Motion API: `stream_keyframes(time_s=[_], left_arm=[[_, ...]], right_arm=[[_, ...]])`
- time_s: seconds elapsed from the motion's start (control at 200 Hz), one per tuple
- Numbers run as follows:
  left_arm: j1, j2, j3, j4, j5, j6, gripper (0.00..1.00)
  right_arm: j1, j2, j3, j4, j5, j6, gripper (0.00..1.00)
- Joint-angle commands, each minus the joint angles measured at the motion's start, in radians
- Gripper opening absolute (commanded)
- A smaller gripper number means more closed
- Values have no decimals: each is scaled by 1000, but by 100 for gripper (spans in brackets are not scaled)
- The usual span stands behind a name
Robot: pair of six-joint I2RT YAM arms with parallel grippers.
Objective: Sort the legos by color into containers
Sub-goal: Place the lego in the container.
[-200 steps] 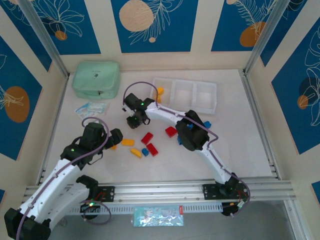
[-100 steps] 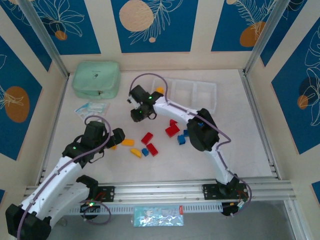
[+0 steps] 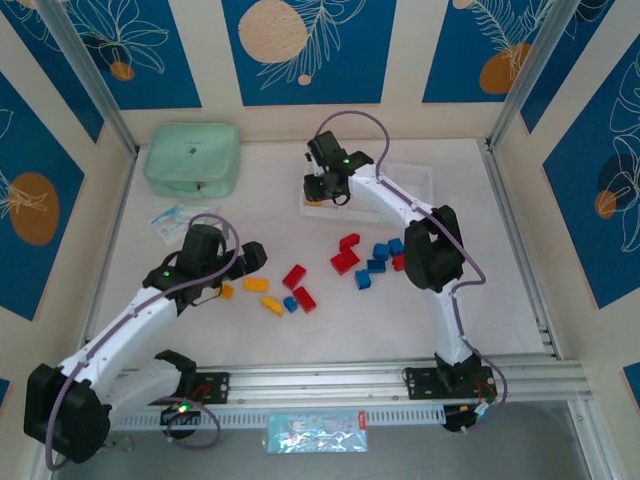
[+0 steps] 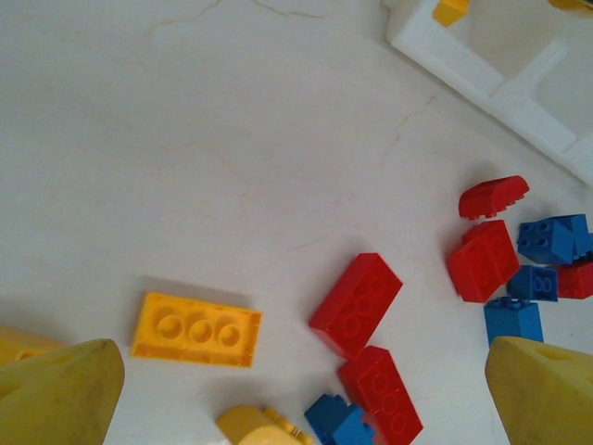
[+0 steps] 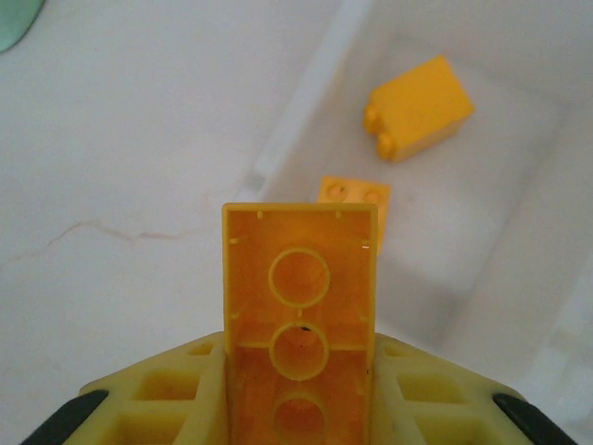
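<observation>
My right gripper (image 3: 326,188) has swung from the middle of the table (image 3: 500,300) up to the left end of the tray (image 3: 426,182), and my left gripper (image 3: 249,258) has crept forward towards the loose pile.

I am clamping a yellow brick (image 5: 299,297) lengthwise between my right pads, hollow side facing the wrist camera. It is hanging over the left compartment, but its far end is sitting close to the near wall (image 5: 296,102) rather than over the middle of the floor. That is what I am worrying about: if I let go here, the brick may clip the rim and tumble back onto the table. It may also land on the two yellow bricks (image 5: 419,107) already lying inside and bounce. Since I am gripping it along its length, it could tilt as the pads part and fall crooked.

My left jaws are standing wide apart, holding nothing, above a flat yellow brick (image 4: 196,330) with red bricks (image 4: 356,304) just beside it. Coming down this wide, I am risking shoving a red one along or catching two at once.
</observation>
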State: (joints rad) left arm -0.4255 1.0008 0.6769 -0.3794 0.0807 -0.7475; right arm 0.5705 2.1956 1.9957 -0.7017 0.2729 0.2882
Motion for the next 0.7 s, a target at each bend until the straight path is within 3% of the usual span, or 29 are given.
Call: stream_keyframes(time_s=[0.0, 0.355, 0.695], left_arm=[[-15, 30, 43, 69, 40, 29, 100], [-21, 139, 81, 167, 53, 19, 100], [-21, 188, 105, 189, 54, 22, 100]], right_arm=[[-14, 52, 84, -35, 43, -7, 26], [-56, 239, 339, -119, 118, -35, 27], [-59, 260, 419, -156, 114, -63, 48]])
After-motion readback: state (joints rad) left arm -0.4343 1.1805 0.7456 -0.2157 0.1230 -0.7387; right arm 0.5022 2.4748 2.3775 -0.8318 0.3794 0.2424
